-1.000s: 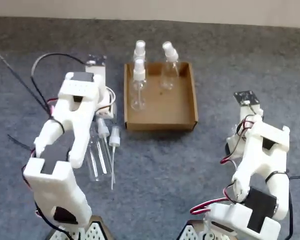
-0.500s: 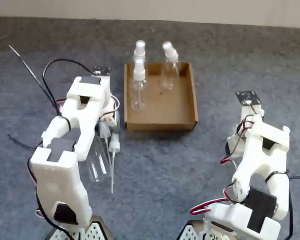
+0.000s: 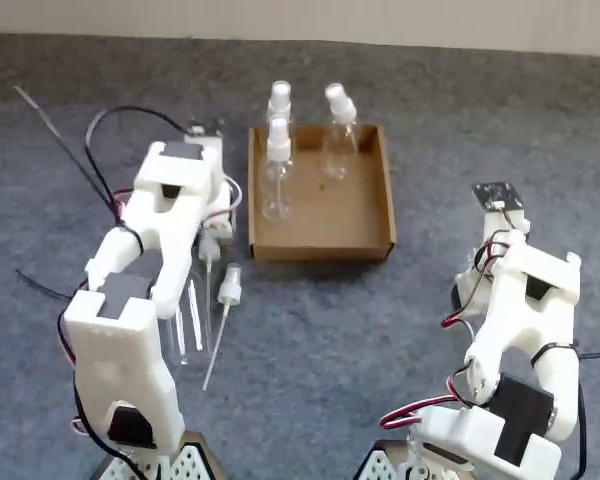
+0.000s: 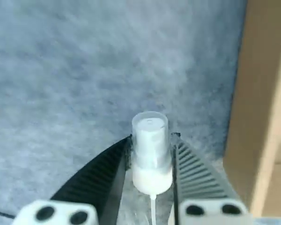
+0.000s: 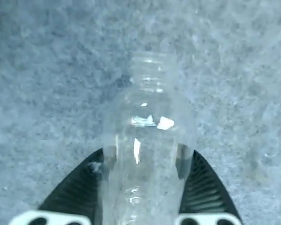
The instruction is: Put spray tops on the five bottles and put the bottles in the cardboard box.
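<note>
1. Right gripper (image 5: 143, 161): fingers closed against both sides of the topless bottle (image 5: 147, 126). The clear body sits between the pads, and the open threaded neck points away from the wrist over the grey carpet (image 5: 47, 70). The bottle's base is cut off at the frame edge. In the high view this gripper is tucked under its own arm and is hard to make out.
2. Loose spray top (image 3: 228, 286): lies on the carpet near the left arm, apart from both grippers. Its thin dip tube trails toward the arm bases.
3. Lying bottle (image 3: 185, 320): clear, on its side beside the loose spray top and partly under the left arm. Its edges are faint.
4. Left gripper (image 4: 151, 140): fingers narrowed onto the held spray top (image 4: 151, 150). The white cap stands proud of the fingertips, and the dip tube runs back between the fingers. The gripper is just beside the box's outer wall.
5. Cardboard box (image 3: 385, 200): shallow and open, between the two arms and farther out.
6. Three topped bottles (image 3: 276, 180): two stand inside the box. Whether the farthest one (image 3: 280, 100) is inside the back wall or behind it cannot be told.
</note>
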`<state>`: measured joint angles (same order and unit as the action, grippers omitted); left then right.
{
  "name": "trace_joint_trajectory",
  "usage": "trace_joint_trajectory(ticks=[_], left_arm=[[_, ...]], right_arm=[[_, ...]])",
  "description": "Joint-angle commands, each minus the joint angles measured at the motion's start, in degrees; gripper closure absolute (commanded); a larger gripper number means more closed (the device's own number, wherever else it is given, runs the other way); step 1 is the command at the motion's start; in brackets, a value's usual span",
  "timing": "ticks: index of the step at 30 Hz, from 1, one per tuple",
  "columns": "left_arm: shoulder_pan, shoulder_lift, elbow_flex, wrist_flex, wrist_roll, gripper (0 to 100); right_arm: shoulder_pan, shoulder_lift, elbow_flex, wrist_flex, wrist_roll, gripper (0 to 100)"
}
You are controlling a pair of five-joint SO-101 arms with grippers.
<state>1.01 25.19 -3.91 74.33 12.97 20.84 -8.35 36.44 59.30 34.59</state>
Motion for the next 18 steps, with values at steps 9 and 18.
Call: trace_joint_trajectory(ticks=[9,18], left_arm=[[-5.1,-0.9,-37.8,20.2,-3.5,94],[-11.0,-6.0,-51.6,27.0,-9.1,94]], right_arm=[[0.7,-0.8,-0.7,-0.1,-0.7,87.6],[0.7,-0.8,-2.4,3.5,-0.6,80.0]])
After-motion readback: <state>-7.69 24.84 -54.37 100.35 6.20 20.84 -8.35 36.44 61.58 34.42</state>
